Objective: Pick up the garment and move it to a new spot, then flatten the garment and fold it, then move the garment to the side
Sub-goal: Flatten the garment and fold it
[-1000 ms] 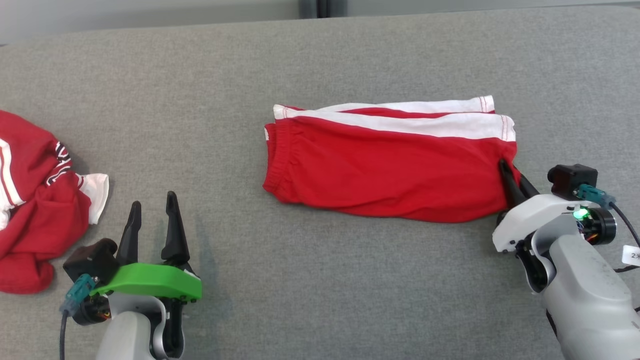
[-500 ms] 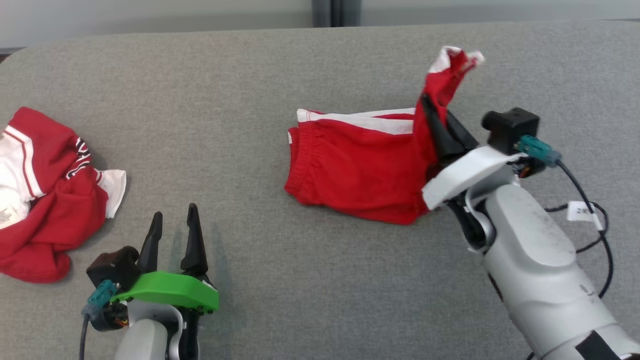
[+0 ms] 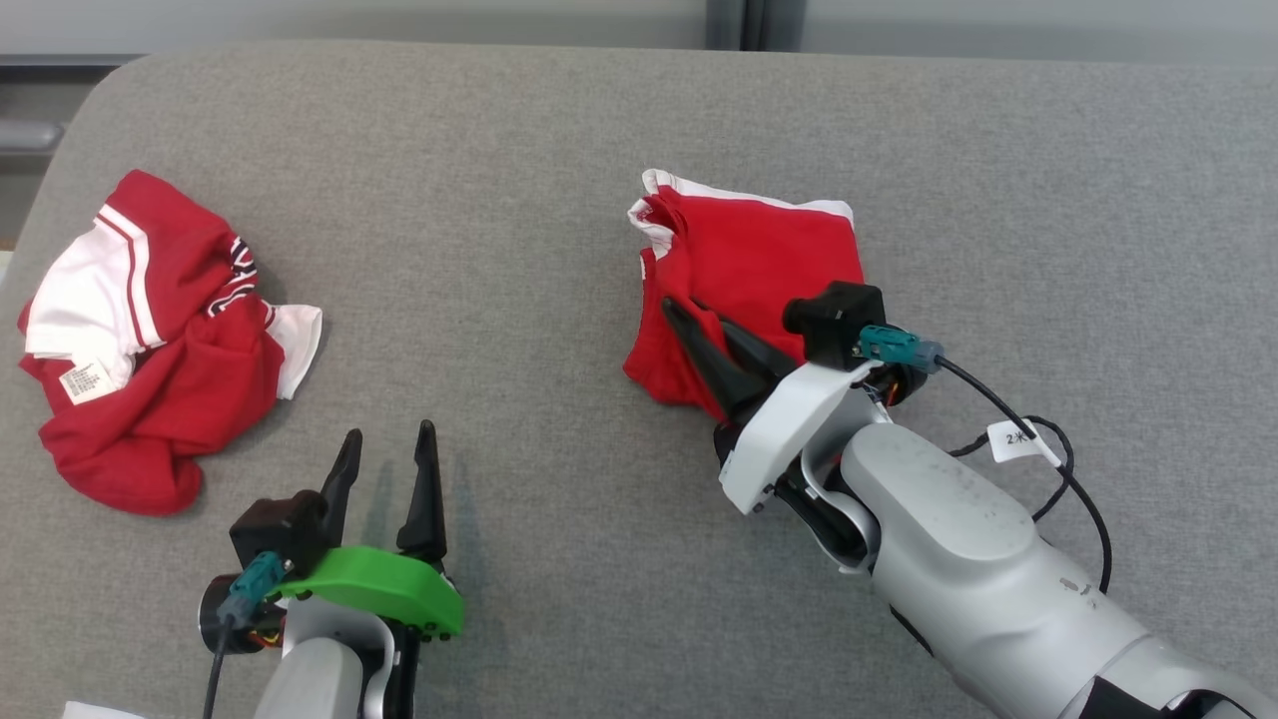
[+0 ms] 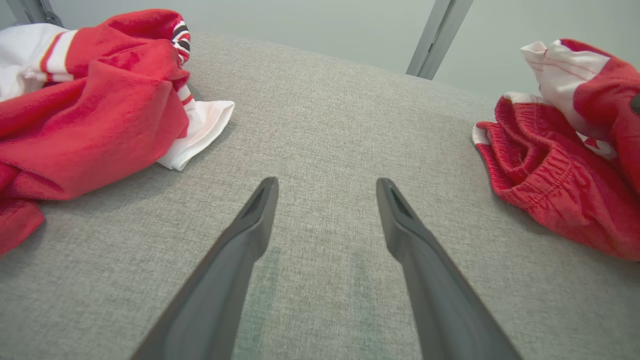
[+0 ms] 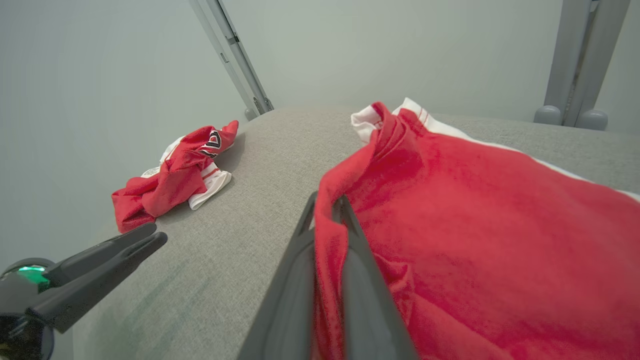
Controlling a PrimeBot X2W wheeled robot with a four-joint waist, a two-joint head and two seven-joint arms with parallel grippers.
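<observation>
Well, here's the big grey fabric-covered table [image 3: 559, 180], rounded at its far left corner, and the action sits around its middle. The pale right forearm [image 3: 958, 529] comes in from the near right corner and angles up toward the centre. The garment [image 3: 769, 250], a pair of red shorts with white trim, is bunched into a compact folded heap in the middle of the table, a little toward the far edge, with the elastic waistband on its left side and a white strip along the far side. Over by the left edge lies a second garment, a crumpled red and white top [image 3: 150, 350], well apart from the shorts.

The right gripper [image 3: 689, 312] is down on the near left part of the shorts. From its own wrist, the right gripper [image 5: 327, 200] has its fingers clenched on a raised fold of the red cloth, fabric pinched between them.

The left gripper [image 3: 389, 431] sits near the near edge, left of centre, its fingers spread wide with nothing between them. In its wrist view, bare grey cloth lies under the left gripper [image 4: 327, 182], with the top on one side and the shorts on the other.
</observation>
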